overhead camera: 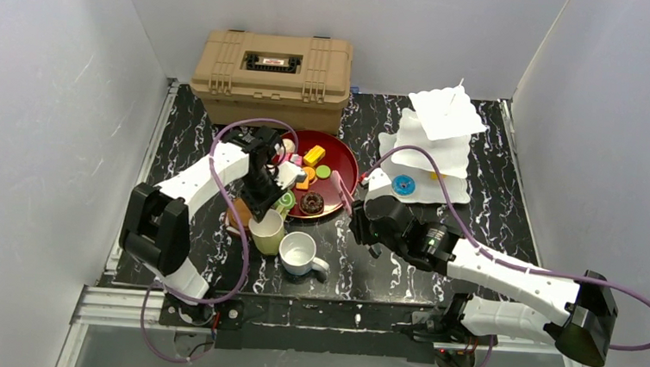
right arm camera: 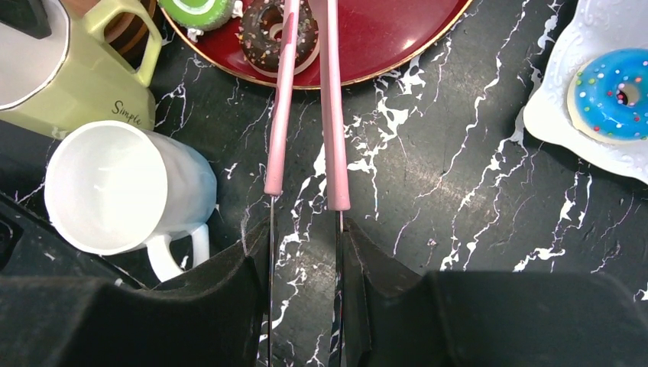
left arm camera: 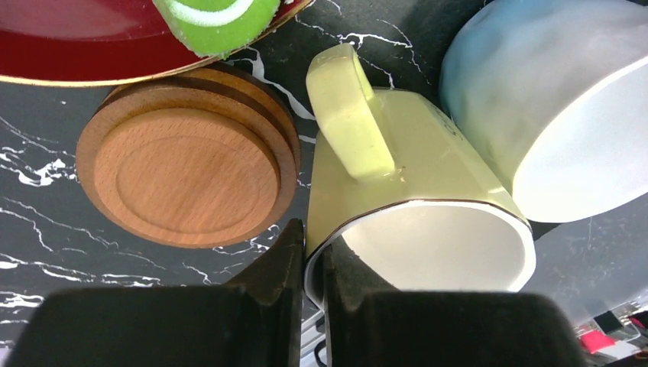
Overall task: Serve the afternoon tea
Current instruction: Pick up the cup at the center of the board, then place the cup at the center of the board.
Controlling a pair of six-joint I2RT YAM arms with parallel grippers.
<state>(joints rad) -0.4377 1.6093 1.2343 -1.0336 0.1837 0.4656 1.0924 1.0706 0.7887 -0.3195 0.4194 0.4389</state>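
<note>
- afternoon tea is only part laid out: the yellow mug (left arm camera: 413, 176) stands on the black table (overhead camera: 183, 122) at the near edge of the red plate (overhead camera: 345, 161). it is just beside the white mug (overhead camera: 299, 252), and the wooden coasters (left arm camera: 187, 176) lie alongside it, not under it.
- the left gripper (left arm camera: 312, 252) is clenched on the yellow mug's rim close to the handle, one finger inside the wall and one outside.
- the right gripper (right arm camera: 306, 245) grasps the tongs (right arm camera: 334, 115). their pink tips are spread over the plate's right side, beside the chocolate donut (right arm camera: 256, 38), and carry nothing.
- step in hand, as i judge it: getting the yellow mug onto a coaster.
- the next move likely calls for a lift clear of the coaster's edge, a short sideways shift and a level set-down. a pinch on the rim may let the mug tip, and the white mug is close.
- containers:
  - both mugs look empty.
  - the red plate holds the chocolate donut, a green swirl roll (left arm camera: 218, 19) and several small orange and yellow pieces.
  - the white tiered stand (overhead camera: 433, 135) carries one blue donut (right arm camera: 615, 84).
  - the toolbox (overhead camera: 270, 76) at the back is closed.
</note>
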